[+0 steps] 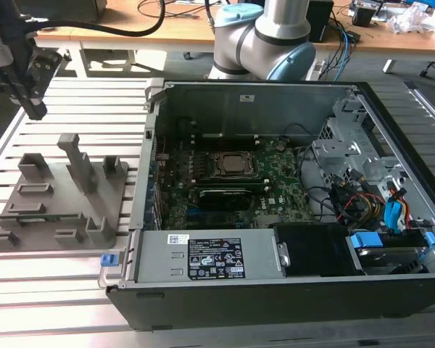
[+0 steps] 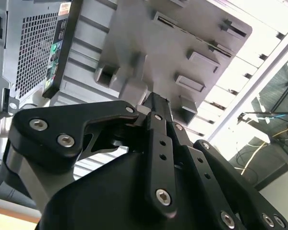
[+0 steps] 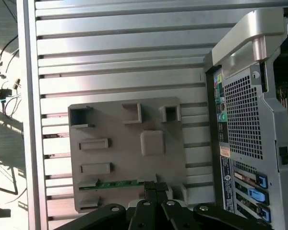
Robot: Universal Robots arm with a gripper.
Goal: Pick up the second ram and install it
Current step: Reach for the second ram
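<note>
Hovering at eleven o'clock of the holder tray (image 1: 58, 199) in the exterior view, the gripper (image 1: 35, 111) looks clenched and empty. The second ram (image 3: 117, 183) lies slotted in that tray. This reads as the approach step. Grasping calls for parted fingers aligned along the stick.

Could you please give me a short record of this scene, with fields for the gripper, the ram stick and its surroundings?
gripper: shut, holding nothing, up off the table, near the tray
ram stick: lying in a slot of the grey tray, apart from the gripper
tray: on the slatted table, at the exterior view's left of the computer case
computer case: open, motherboard showing
</note>
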